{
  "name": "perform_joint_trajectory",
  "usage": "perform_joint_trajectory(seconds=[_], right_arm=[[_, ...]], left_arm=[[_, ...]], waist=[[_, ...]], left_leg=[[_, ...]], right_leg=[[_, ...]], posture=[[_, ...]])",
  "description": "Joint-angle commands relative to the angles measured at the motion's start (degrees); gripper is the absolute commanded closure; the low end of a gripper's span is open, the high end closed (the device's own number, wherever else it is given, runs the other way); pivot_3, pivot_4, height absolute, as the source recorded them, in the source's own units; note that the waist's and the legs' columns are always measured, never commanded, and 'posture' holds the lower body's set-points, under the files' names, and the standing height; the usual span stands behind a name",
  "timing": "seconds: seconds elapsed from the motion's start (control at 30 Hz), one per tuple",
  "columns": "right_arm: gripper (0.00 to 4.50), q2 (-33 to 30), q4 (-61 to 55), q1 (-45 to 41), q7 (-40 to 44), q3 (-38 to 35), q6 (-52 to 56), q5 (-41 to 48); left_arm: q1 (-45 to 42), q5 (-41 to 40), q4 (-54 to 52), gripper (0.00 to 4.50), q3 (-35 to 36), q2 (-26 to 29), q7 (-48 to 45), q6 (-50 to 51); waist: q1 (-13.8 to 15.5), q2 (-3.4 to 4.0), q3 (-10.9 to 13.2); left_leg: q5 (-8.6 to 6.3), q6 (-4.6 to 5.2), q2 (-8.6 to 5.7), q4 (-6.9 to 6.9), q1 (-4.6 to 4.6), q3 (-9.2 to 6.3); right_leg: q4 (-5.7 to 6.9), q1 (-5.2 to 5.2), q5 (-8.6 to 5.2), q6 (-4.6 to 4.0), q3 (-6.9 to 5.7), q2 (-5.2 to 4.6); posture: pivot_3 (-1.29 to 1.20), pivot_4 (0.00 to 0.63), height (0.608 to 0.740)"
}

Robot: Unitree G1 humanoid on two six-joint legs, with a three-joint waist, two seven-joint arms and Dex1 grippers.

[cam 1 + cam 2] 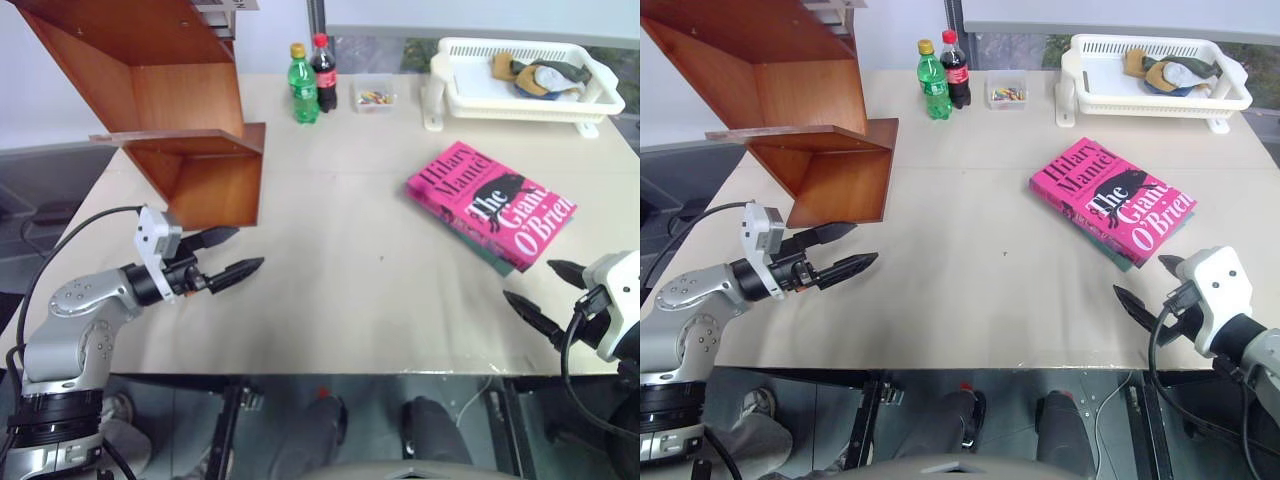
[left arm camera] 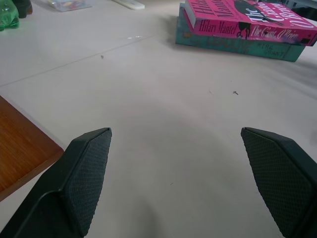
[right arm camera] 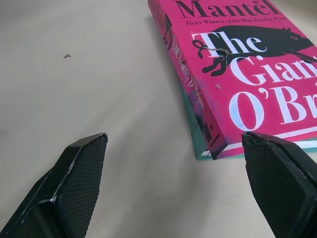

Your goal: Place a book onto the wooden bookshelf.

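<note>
Pink book [image 1: 491, 203] flat on table [image 1: 350, 270], right half, stacked on teal book [image 2: 233, 45], long axis slanting from far-left to near-right. Right gripper [image 1: 546, 294] just short of near corner, empty, jaws spread wide; clearly nearer arm. Left gripper [image 1: 228, 256] well apart across table, also wide and empty, just beside foot of wooden bookshelf [image 1: 190, 120] at far left. Likely plan: right arm picks, carries leftward.

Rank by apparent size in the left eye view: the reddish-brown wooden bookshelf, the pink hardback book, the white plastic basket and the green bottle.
1. Reddish-brown wooden bookshelf
2. White plastic basket and pink hardback book: alike, unranked
3. Green bottle
</note>
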Motion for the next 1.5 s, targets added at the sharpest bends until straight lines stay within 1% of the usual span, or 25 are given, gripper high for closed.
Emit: perform_joint_trajectory(seconds=[0.03,0.2,0.43,0.5,0.57,0.6,0.67,0.7,0.77,0.83,0.9,0.93,0.97,1.03,1.07,1.2,1.23,1.37,1.5], right_arm=[[0.04,-0.13,0.01,-0.29,-0.28,-1.96,-1.15,-0.16],[0.04,0.40,0.82,-1.00,-0.83,-1.46,-3.27,-1.57],[0.04,1.89,2.18,-2.04,-1.10,-1.57,-5.22,-0.99],[0.04,2.48,4.59,-5.77,-3.22,-1.44,-5.61,-1.26],[0.04,2.34,7.88,-10.43,-6.32,-0.64,-6.69,-4.19],[0.04,2.02,10.35,-13.33,-8.24,0.46,-8.37,-7.17],[0.04,1.26,16.82,-20.26,-11.36,2.96,-8.93,-10.74],[0.04,0.80,20.62,-23.75,-13.20,4.38,-9.20,-13.09],[0.04,-1.48,37.85,-35.41,-18.90,8.95,-13.16,-21.24],[0.04,-4.08,52.44,-43.39,-20.07,13.70,-19.53,-27.31],[0.04,-5.11,65.66,-50.43,-19.31,16.63,-25.88,-30.05],[0.58,-5.30,71.81,-53.86,-18.53,17.59,-28.52,-30.68],[0.93,-5.56,77.74,-57.14,-18.00,18.70,-31.16,-31.66],[1.79,-6.19,87.94,-62.44,-17.42,20.66,-35.79,-33.76],[2.36,-6.52,92.27,-64.49,-16.95,21.66,-37.74,-34.82],[4.28,-6.53,103.87,-69.76,-15.29,23.02,-42.85,-36.03],[4.40,-6.39,105.87,-70.54,-14.57,23.05,-43.42,-35.97],[4.40,-5.29,109.67,-71.87,-9.62,22.25,-43.73,-34.26],[4.40,-5.24,110.78,-72.69,-7.42,22.91,-43.63,-34.49]], left_arm=[[-1.33,-1.02,-1.18,0.00,-0.01,-0.22,-0.37,-0.57],[-2.18,-2.26,-2.52,0.00,-0.75,-1.48,-0.59,0.23],[-2.93,-5.17,-5.73,0.00,-2.39,-2.17,-1.57,1.92],[-3.51,-6.75,-7.84,0.00,-3.42,-2.76,-1.77,3.24],[-4.14,-8.56,-9.90,0.00,-4.38,-3.53,-1.64,4.69],[-4.60,-9.00,-10.70,0.00,-5.20,-4.10,-1.49,5.07],[-5.92,-9.10,-12.32,0.00,-7.55,-5.34,-1.03,5.46],[-6.72,-9.14,-12.89,0.00,-8.72,-6.21,-0.57,5.70],[-10.50,-8.37,-13.27,0.00,-12.31,-10.33,1.85,5.46],[-12.89,-7.97,-13.35,0.00,-14.14,-13.05,3.24,5.32],[-13.89,-7.72,-13.29,0.00,-14.81,-14.34,3.95,5.22],[-14.05,-7.61,-13.29,0.00,-15.07,-14.67,4.16,5.13],[-13.91,-7.44,-13.47,0.00,-15.30,-14.70,4.20,4.95],[-13.34,-7.50,-14.07,0.00,-15.39,-14.65,4.54,4.92],[-13.00,-7.63,-14.47,0.00,-15.30,-14.62,4.78,4.99],[-11.50,-8.30,-16.21,0.00,-14.54,-14.48,6.03,5.39],[-11.23,-8.34,-16.58,0.00,-14.47,-14.45,6.34,5.43],[-10.15,-9.83,-18.91,0.00,-13.36,-13.45,7.43,6.72],[-11.11,-11.25,-19.62,0.00,-12.77,-11.75,6.65,7.50]], waist=[[0.01,0.00,0.00],[0.02,0.00,0.00],[-0.02,0.00,0.00],[-0.08,0.00,0.00],[-0.23,0.01,0.01],[-0.20,0.01,0.01],[-0.19,-0.01,0.00],[-0.26,0.00,0.01],[-0.39,0.00,0.00],[-0.33,-0.01,0.03],[-0.42,-0.02,0.03],[-0.76,-0.03,0.02],[-1.27,-0.02,0.02],[-1.88,-0.01,0.02],[-1.98,-0.01,0.02],[-3.04,-0.01,0.02],[-3.09,-0.01,0.02],[-3.13,-0.01,0.02],[-3.15,0.00,0.02]], left_leg=[[0.00,0.00,0.00,0.00,0.00,0.00],[0.00,0.00,-0.01,0.01,-0.01,-0.01],[0.01,-0.01,-0.01,0.01,0.00,0.00],[0.01,-0.01,-0.01,0.01,0.00,0.00],[0.01,-0.01,-0.01,0.03,0.00,0.03],[0.01,-0.01,-0.02,0.06,0.00,0.12],[0.03,-0.03,-0.03,0.06,0.01,0.18],[0.12,-0.19,-0.02,0.06,0.02,0.22],[0.14,-0.20,-0.02,0.06,0.05,0.33],[0.17,-0.20,-0.05,0.10,0.09,0.50],[0.18,-0.20,-0.08,0.13,0.05,0.55],[0.18,-0.20,-0.07,0.11,0.05,0.53],[0.18,-0.21,-0.02,0.11,0.05,0.56],[0.15,-0.18,-0.01,-0.03,-0.01,0.59],[0.14,-0.15,0.01,-0.08,-0.13,0.61],[0.01,0.05,-0.02,-0.10,-0.27,0.81],[-0.01,0.08,-0.02,-0.09,-0.27,0.85],[-0.02,0.10,-0.01,-0.02,-0.21,0.91],[-0.02,0.10,0.01,0.05,-0.14,1.00]], right_leg=[[0.00,0.00,0.00,0.00,0.00,0.00],[0.00,0.01,0.01,0.00,-0.02,0.00],[0.00,0.00,0.01,0.00,0.00,0.00],[0.00,0.01,0.01,0.00,0.00,0.00],[0.00,0.01,0.02,0.00,0.01,0.01],[0.00,0.00,0.10,0.03,0.06,0.00],[0.00,-0.01,0.14,0.07,0.10,0.01],[0.00,0.00,0.16,0.06,0.11,0.03],[0.00,0.00,0.23,0.07,0.20,0.04],[-0.01,0.00,0.36,0.14,0.34,0.04],[-0.05,-0.02,0.42,0.16,0.38,0.04],[-0.06,-0.02,0.42,0.16,0.37,0.05],[-0.06,-0.03,0.42,0.15,0.38,0.09],[-0.14,-0.12,0.41,0.14,0.41,0.08],[-0.27,-0.21,0.41,0.14,0.42,0.08],[-0.46,-0.31,0.42,0.15,0.58,0.01],[-0.47,-0.31,0.42,0.15,0.61,0.01],[-0.40,-0.31,0.44,0.19,0.71,0.05],[-0.29,-0.31,0.47,0.25,0.85,0.10]], posture=[[0.00,0.150,0.740],[0.00,0.150,0.740],[0.00,0.150,0.740],[0.00,0.150,0.740],[0.00,0.150,0.740],[0.00,0.150,0.740],[0.00,0.150,0.740],[0.00,0.150,0.740],[0.00,0.150,0.740],[0.00,0.150,0.740],[0.00,0.150,0.740],[0.00,0.150,0.740],[0.00,0.150,0.740],[0.00,0.150,0.740],[0.00,0.150,0.740],[0.00,0.150,0.740],[0.00,0.150,0.740],[0.00,0.150,0.740],[0.00,0.150,0.740]])
